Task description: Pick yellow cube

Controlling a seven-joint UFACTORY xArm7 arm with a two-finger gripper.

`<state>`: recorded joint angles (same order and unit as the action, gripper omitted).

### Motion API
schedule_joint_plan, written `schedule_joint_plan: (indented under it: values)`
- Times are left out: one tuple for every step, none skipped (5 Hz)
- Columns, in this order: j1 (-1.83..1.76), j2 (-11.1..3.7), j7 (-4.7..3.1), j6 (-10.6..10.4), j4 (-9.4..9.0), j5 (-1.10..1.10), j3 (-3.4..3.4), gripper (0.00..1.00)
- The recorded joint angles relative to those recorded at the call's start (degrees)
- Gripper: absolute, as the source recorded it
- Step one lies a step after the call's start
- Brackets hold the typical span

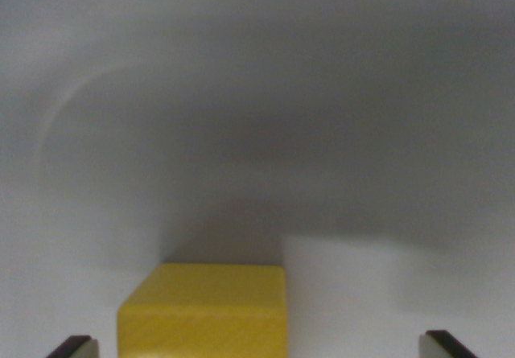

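Yellow cube sits on grey surface between spread fingertips of end effector, nearer the wrist view's left tip, untouched.

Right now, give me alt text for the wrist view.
A yellow cube sits at the bottom of the frame on a plain grey surface, between the open gripper. Its two dark fingertips show at the bottom corners, apart from the cube, which lies nearer the wrist view's left one.
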<state>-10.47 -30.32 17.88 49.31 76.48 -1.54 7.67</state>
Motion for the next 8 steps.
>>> schedule_joint_plan:
  values:
    - [-0.41,-0.99,0.53,-1.4,-0.42,-0.07,0.3,0.0]
    - [-0.41,-0.99,0.53,-1.4,-0.42,-0.07,0.3,0.0]
    - [-0.72,-1.72,0.93,-2.5,-0.74,-0.12,0.52,0.0]
    - [-0.72,-1.72,0.93,-2.5,-0.74,-0.12,0.52,0.0]
    - [-0.94,-2.26,1.22,-3.3,-0.97,-0.16,0.69,0.0]
    - [-0.94,-2.26,1.22,-3.3,-0.97,-0.16,0.69,0.0]
    - [-1.06,-2.53,1.36,-3.7,-1.08,-0.18,0.77,0.0]
    - [-1.06,-2.53,1.36,-3.7,-1.08,-0.18,0.77,0.0]
